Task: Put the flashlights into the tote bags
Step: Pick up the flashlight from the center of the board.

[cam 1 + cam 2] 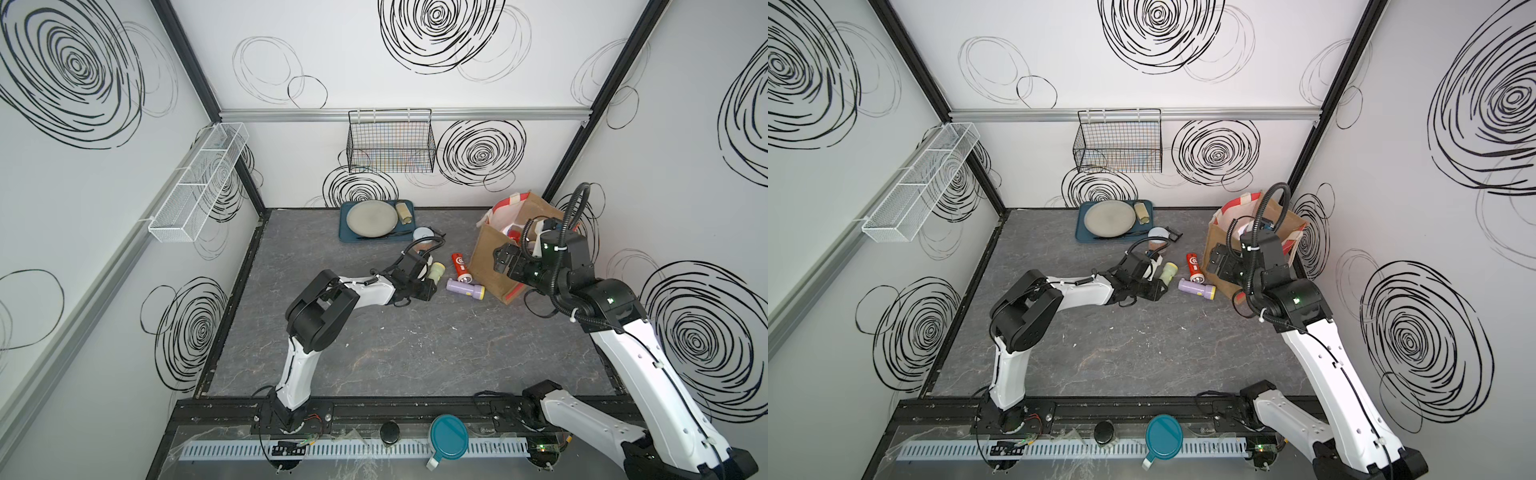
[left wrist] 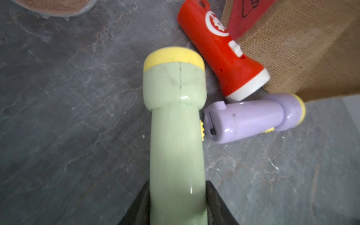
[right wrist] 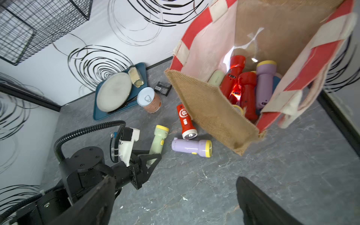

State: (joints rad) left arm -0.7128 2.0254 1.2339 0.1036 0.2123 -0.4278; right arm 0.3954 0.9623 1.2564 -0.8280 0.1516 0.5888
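- left gripper (image 2: 177,194) clamped on the pale green flashlight (image 2: 175,116), low over the table: grasp step, i'd say.
- lilac flashlight (image 2: 251,116) and red flashlight (image 2: 220,50) lie just beside the bag.
- right gripper (image 3: 174,178) jaws wide apart, empty.
- next: lift it clear, pass it to the right gripper.

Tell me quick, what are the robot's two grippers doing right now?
Left gripper: closed on the pale green flashlight, around its handle.
Right gripper: open, holding nothing, near the tote bag.
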